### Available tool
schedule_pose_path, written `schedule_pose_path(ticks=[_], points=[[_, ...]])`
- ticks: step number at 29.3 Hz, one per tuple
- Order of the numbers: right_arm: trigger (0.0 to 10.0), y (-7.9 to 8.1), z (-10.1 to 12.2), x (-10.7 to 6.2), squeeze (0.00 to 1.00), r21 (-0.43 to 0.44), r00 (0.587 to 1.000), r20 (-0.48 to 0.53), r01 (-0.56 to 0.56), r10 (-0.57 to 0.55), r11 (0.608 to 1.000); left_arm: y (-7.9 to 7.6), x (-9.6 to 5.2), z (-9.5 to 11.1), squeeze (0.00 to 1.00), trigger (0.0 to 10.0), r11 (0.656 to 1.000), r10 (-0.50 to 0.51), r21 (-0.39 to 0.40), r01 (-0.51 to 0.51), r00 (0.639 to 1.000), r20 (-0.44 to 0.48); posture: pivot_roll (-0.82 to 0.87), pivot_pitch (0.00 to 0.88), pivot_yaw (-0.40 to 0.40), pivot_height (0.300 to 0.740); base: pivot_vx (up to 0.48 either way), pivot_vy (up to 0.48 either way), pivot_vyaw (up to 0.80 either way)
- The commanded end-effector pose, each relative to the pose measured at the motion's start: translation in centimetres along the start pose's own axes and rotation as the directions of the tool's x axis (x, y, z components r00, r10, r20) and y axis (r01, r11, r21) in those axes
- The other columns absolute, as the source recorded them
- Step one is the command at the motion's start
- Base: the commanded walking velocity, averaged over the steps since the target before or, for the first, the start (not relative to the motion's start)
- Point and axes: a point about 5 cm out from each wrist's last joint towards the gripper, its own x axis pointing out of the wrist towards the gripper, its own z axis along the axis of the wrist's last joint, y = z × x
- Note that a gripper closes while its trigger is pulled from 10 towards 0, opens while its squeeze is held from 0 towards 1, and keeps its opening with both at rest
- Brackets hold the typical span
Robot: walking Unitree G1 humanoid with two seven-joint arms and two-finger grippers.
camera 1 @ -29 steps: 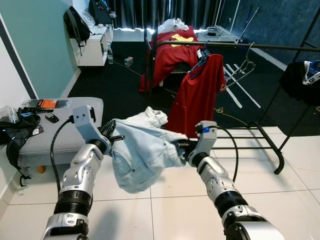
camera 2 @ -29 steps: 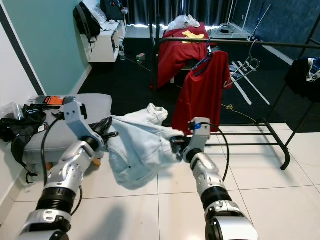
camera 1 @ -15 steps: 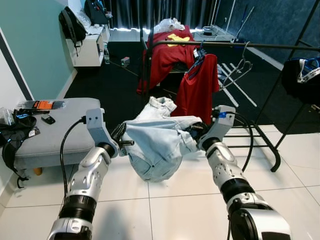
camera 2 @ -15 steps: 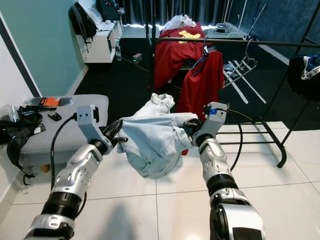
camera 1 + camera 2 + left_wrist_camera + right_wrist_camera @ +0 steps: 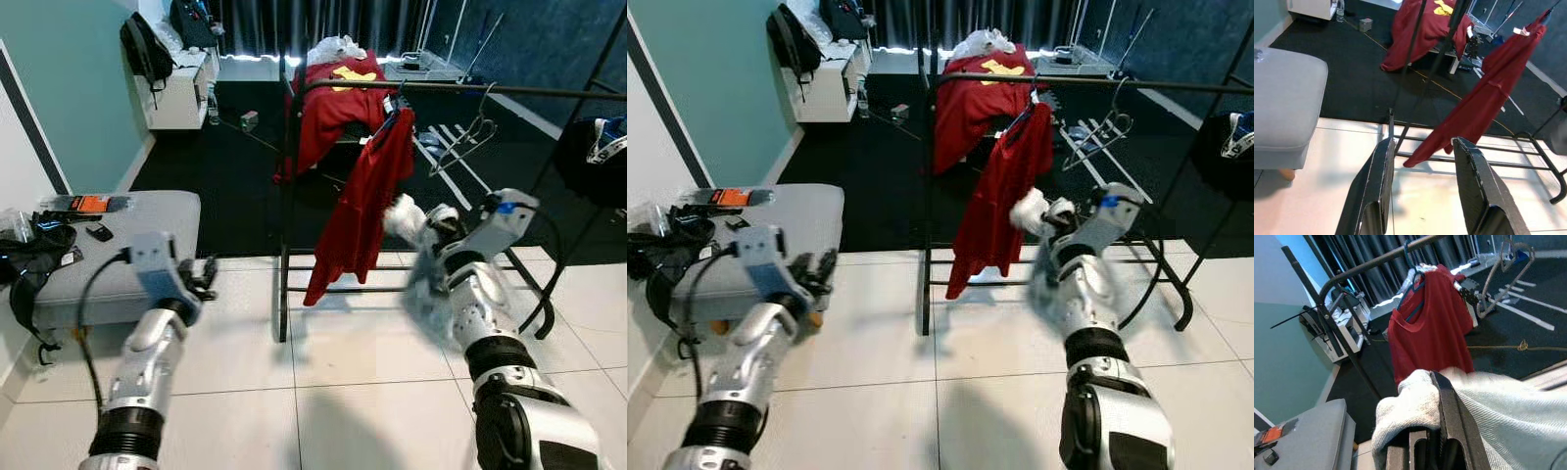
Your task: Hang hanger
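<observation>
One garment is mine right now: my right gripper (image 5: 1437, 440) has its fingers pinched on the pale denim piece (image 5: 423, 257), blurred at centre right of the head view, just beside the red shirt (image 5: 358, 201). That shirt already hangs from the black rail (image 5: 441, 89) across the top of the frame, with empty wire hangers (image 5: 468, 135) further right along it. My left gripper (image 5: 1422, 188) is at lower left, fingers spread wide with nothing between them, pointed level ahead by the grey ottoman (image 5: 108, 250). I can't make out a hanger inside the denim. By my reckoning the hanging is not yet done: the piece sits below the rail and needs lifting and hooking on.
</observation>
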Motion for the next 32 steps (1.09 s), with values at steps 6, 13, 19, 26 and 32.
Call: schedule_pose_path(ticks=[6,13,19,26,32], points=[[0.0,2.1,1.3,1.2,0.0,-0.086,0.974,-0.072,-0.218,0.213,0.972,0.6,0.1,1.0,0.0,10.0,0.999,-0.008,0.041,0.006,0.999,0.039,-0.01,0.0,-0.041,0.74,0.0,0.0,0.0],[0.0,4.3,2.1,1.2,0.0,-0.123,0.857,-0.166,-0.509,0.489,0.852,-1.0,0.0,1.6,0.0,10.0,0.99,-0.13,0.067,0.127,0.99,0.052,-0.01,0.0,-0.048,0.74,0.0,0.0,0.0],[0.0,5.3,3.1,1.9,0.0,-0.08,0.875,-0.103,-0.481,0.473,0.873,-2.4,0.1,2.1,0.0,10.0,0.962,-0.248,0.134,0.24,0.967,0.05,-0.01,0.0,-0.045,0.74,0.0,0.0,0.0],[0.0,7.7,3.2,2.6,0.0,0.029,0.92,-0.02,-0.391,0.392,0.92,-4.8,0.3,2.5,0.0,10.0,0.907,-0.378,0.207,0.366,0.926,0.019,-0.01,0.0,-0.048,0.74,0.0,0.0,0.0],[0.0,11.3,1.6,2.5,0.0,0.079,0.886,-0.068,-0.454,0.459,0.888,-6.9,1.6,0.2,0.0,10.0,0.863,-0.4,0.289,0.414,0.91,-0.111,-0.01,0.0,-0.048,0.74,0.0,0.0,0.0]])
